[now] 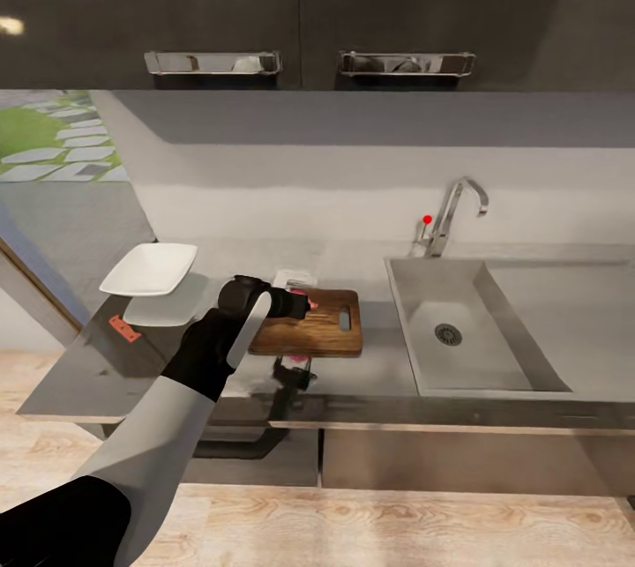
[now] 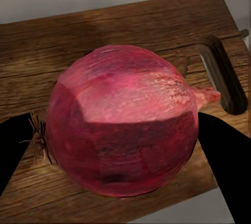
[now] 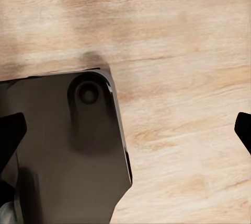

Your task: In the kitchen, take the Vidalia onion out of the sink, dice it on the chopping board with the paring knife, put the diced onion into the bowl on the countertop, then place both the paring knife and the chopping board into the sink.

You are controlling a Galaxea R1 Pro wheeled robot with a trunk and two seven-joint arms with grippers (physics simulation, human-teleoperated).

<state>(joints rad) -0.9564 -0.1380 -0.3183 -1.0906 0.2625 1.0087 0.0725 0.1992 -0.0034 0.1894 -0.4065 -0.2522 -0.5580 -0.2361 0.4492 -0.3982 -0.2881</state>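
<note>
Risk: my left gripper, clamped on the Vidalia onion, releases; it could roll off the chopping board.

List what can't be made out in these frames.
- Vidalia onion underside, left wrist view: its own bulk hides whether it touches the chopping board.
- Left end effector, head view: the arm covers its fingers.
- Paring knife, head view: too small to tell blade from handle.

place: home kitchen | signs: steel sink with faucet at right; grey countertop; dark cabinets at top
</note>
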